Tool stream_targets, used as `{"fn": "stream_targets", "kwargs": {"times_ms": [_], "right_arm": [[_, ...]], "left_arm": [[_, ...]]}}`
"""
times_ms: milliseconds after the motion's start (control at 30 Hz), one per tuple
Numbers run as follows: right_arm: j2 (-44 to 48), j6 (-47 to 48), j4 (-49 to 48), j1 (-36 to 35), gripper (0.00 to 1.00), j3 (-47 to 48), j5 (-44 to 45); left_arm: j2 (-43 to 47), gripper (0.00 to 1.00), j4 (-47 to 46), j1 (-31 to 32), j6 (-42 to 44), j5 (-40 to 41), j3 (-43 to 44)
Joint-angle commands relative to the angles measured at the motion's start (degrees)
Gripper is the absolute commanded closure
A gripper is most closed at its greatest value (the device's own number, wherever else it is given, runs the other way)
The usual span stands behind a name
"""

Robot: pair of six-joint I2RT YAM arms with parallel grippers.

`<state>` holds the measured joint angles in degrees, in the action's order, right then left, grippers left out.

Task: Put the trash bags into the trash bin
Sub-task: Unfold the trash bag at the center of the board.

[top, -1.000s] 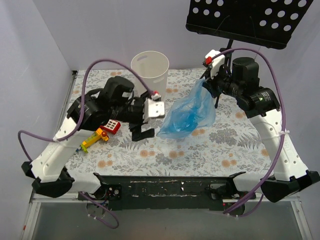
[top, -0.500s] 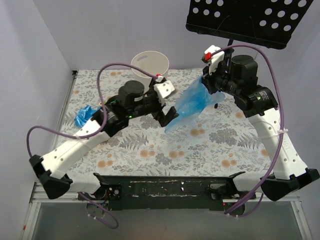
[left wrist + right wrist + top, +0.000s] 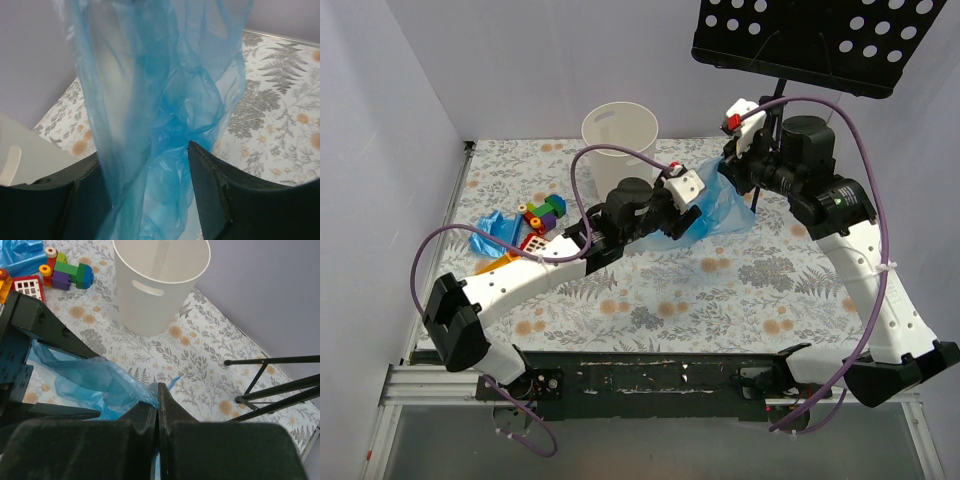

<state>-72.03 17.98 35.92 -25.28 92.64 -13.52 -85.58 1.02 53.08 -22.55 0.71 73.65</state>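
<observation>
**Desk:** Where is the trash bag [image 3: 718, 212], and who has it?

**Photographer:** It hangs mid-tabletop as a loose blue sheet. The right tool [image 3: 157, 390] has its fingers pressed together on the sheet's upper edge. The left tool [image 3: 145, 165] reaches in from the side. Its fingers [image 3: 215, 200] stand spread on either side of the hanging film, with a gap still showing between them. I cannot tell whether the bag's lower edge touches the cloth.

**Desk:** And the trash bin [image 3: 619, 135]?

**Photographer:** It stands upright with its mouth open, close to the back edge of the tabletop [image 3: 740, 300] and the rear wall. It is to the left of the bag and apart from it. From the right wrist, a strip of floral cloth shows between its base and the blue film, and the handle slot faces the camera.

**Desk:** What crowds the edges?

**Photographer:** A black perforated music stand [image 3: 810, 40] overhangs the back right corner, above the right arm. Its thin legs [image 3: 270, 385] are splayed on the cloth to the right of the bin. Toy blocks [image 3: 542, 214] and a second crumpled blue bag [image 3: 490, 232] lie near the left edge, just beyond the left forearm.

**Desk:** Where is there room?

**Photographer:** The near right stretch, between the bag and the arm bases, shows only floral cloth.
</observation>
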Motion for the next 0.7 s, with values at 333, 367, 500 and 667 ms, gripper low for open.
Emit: {"fn": "stream_targets", "kwargs": {"times_ms": [333,367,500,667], "right_arm": [[2.2,-1.4,-6.4,-0.4,0.99,-5.7,-2.5],[2.4,-1.7,-7.0,-0.4,0.99,-6.3,-2.5],[6.3,-7.1,-13.8,-0.2,0.54,-15.3,7.8],[10.4,-11.6,-18.3,1.4,0.31,-23.4,7.3]], "left_arm": [[-3.0,0.85,13.0,0.1,0.7,-3.4,6.9],[-3.4,1.0,13.2,0.1,0.5,-2.7,7.6],[-2.6,1.0,11.1,0.1,-2.8,-1.6,12.5],[-1.8,1.0,10.8,0.1,-7.2,1.6,20.1]]}}
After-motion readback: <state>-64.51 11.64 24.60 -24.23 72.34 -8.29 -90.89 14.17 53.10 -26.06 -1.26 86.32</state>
